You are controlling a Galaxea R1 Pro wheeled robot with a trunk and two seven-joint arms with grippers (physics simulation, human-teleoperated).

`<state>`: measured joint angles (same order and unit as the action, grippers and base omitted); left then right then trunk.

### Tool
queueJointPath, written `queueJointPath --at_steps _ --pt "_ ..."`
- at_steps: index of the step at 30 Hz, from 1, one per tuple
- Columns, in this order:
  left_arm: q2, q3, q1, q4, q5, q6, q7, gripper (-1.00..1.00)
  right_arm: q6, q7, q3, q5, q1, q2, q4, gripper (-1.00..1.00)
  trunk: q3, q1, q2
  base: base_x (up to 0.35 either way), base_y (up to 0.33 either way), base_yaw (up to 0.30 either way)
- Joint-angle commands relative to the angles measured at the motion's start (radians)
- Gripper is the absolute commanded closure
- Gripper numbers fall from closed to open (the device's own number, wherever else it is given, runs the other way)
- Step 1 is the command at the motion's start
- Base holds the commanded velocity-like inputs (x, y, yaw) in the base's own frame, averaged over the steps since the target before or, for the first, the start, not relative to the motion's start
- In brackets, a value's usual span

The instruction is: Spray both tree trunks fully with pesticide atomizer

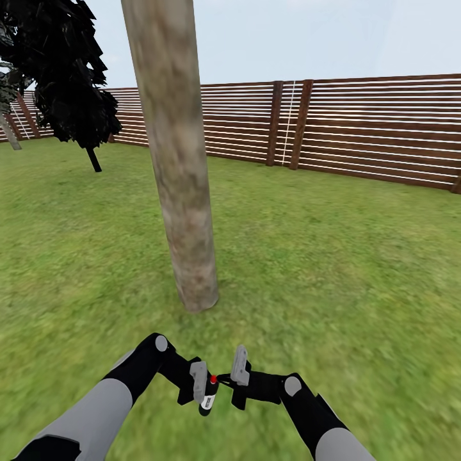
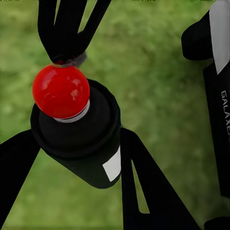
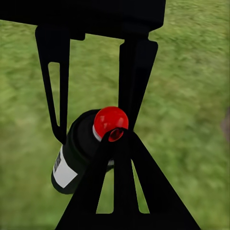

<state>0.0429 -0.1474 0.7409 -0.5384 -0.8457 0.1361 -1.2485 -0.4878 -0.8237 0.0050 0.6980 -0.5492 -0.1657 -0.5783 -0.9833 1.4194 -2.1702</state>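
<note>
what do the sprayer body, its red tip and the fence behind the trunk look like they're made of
Small black cylindrical sprayer body: likely matte plastic, dull and even, with a white label. Round red tip: glossy plastic by its soft highlight, though it could be painted. Brown horizontal-slat fence: looks like stained wood, with darker upright posts.

We look along our right claw, whose dark fingers converge at the red tip of the pesticide atomizer. The atomizer's black body, with a white label, tilts away from that tip. It sits between the two black fingers of the left claw, which reach in from a dark bar. Blurred green lawn lies behind.
</note>
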Motion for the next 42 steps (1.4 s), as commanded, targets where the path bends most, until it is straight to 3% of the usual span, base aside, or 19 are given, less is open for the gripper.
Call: queueJointPath --at_steps 1,23,32,34,42 --pt "0.000 0.000 0.000 0.000 0.000 0.000 -0.001 1.00 0.000 0.000 0.000 0.000 0.000 0.000 0.000 1.00 0.000 0.000 0.000 0.000 0.000 0.000" --pt "0.012 0.000 0.000 0.001 0.001 0.001 -0.002 1.00 0.000 0.000 0.001 0.002 0.000 0.000 0.002 1.00 0.000 0.000 0.000 0.000 0.000 0.000" --pt "0.000 0.000 -0.001 0.011 -0.010 -0.001 0.002 1.00 0.000 0.000 0.001 0.001 0.000 0.001 0.000 1.00 0.000 0.000 0.000 0.000 0.000 0.000" --pt "-0.021 0.000 -0.004 0.016 -0.014 -0.002 0.004 1.00 0.000 0.000 0.001 0.000 0.000 0.001 0.000 1.00 0.000 0.000 0.000 0.000 0.000 0.000" --pt "-0.174 -0.003 -0.012 0.016 -0.029 -0.007 0.010 1.00 0.000 0.000 0.001 0.001 0.000 0.001 0.000 1.00 0.000 0.000 0.000 0.000 0.000 0.000"
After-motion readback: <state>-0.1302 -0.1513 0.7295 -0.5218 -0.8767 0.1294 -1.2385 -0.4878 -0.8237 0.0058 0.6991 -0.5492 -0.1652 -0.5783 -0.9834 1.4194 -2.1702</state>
